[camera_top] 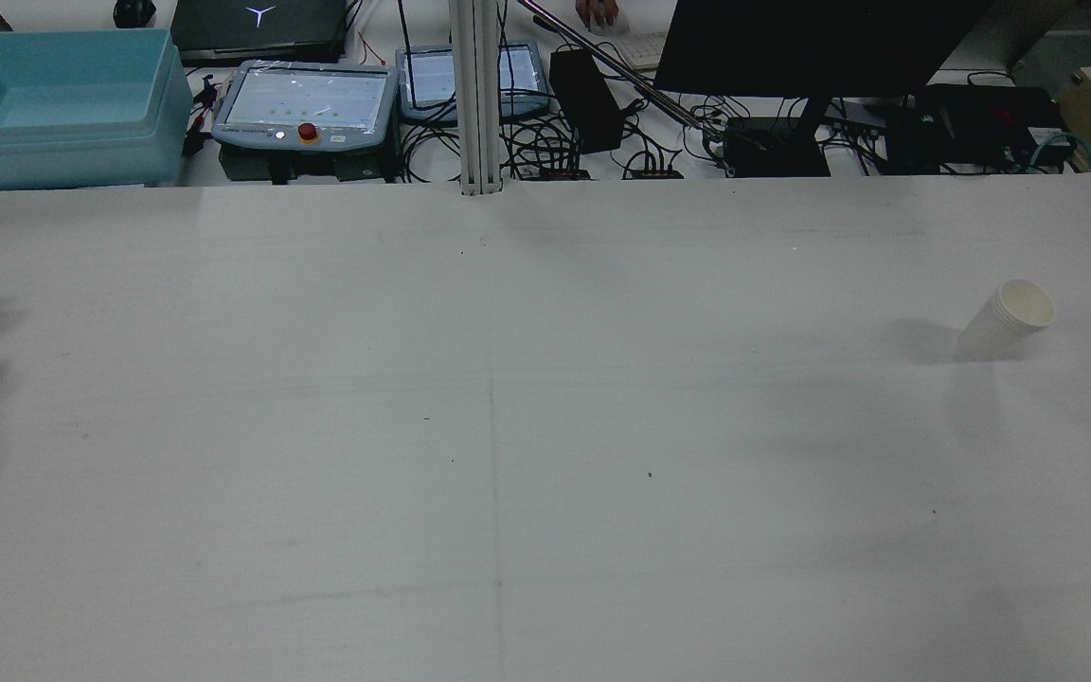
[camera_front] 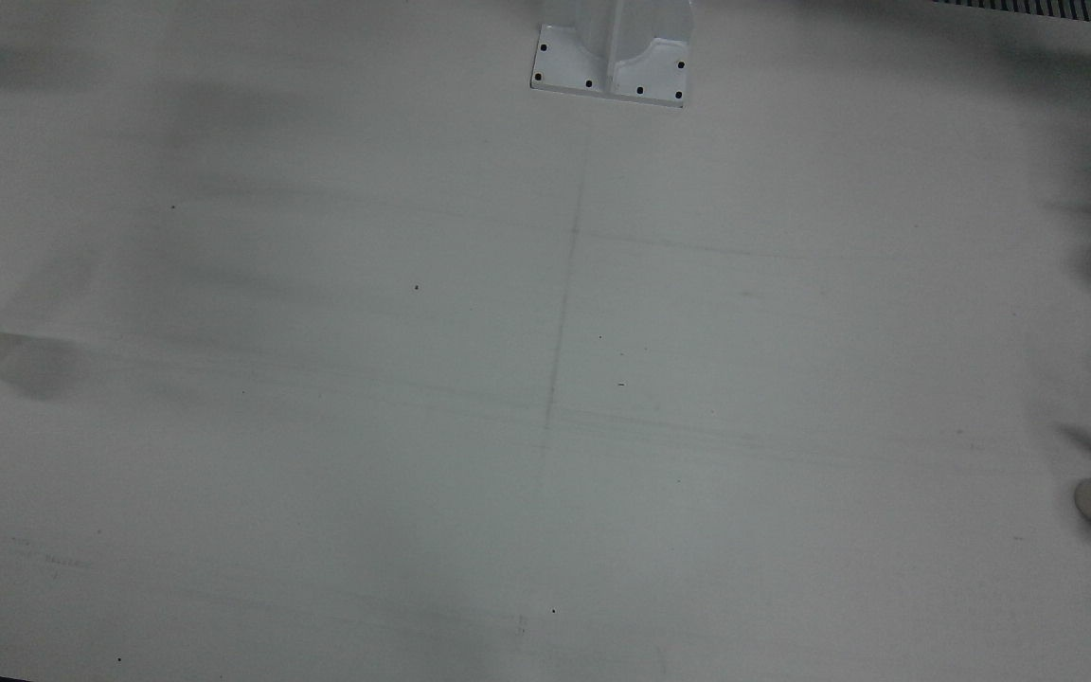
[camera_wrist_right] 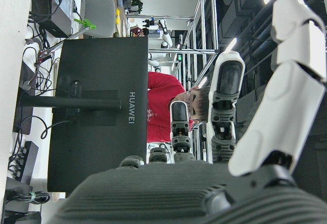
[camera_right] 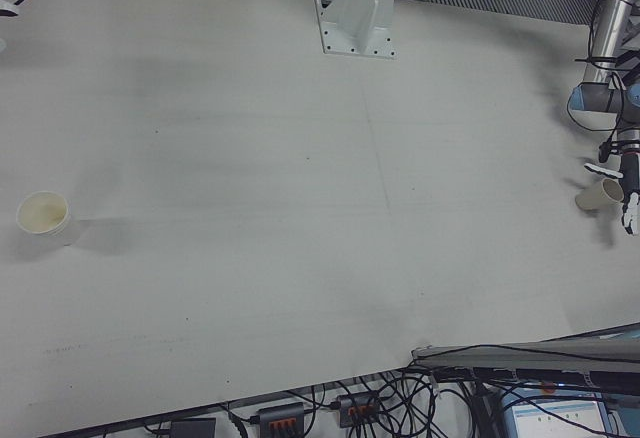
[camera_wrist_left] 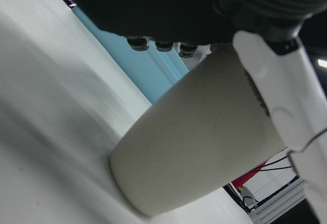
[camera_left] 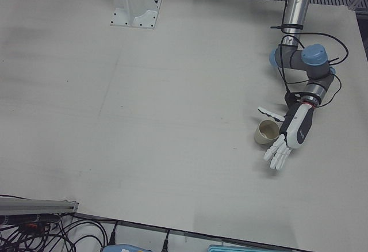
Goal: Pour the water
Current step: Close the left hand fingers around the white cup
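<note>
Reaching beside the beige cup (camera_left: 267, 131), left hand (camera_left: 290, 134) has fingers spread flat, holding nothing; cup stands upright on the white table (camera_left: 172, 119), touching or just beside its palm, thumb (camera_left: 270, 113) behind the rim. White paper cup (camera_top: 1008, 320) stands well apart on the right half. Right hand (camera_wrist_right: 225, 132) fingers extended, empty, raised facing a monitor (camera_wrist_right: 97, 111).

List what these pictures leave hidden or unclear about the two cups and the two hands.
- Beige cup: whether it holds water; the inside is too small in the left-front view, and the rear view's edge cuts the cup off.
- Left hand: whether it touches the beige cup; the left hand view is too close to tell.
- White paper cup: its contents, too small.
- Right hand: where it sits over the table; only its own camera and a corner of the right-front view show it.
</note>
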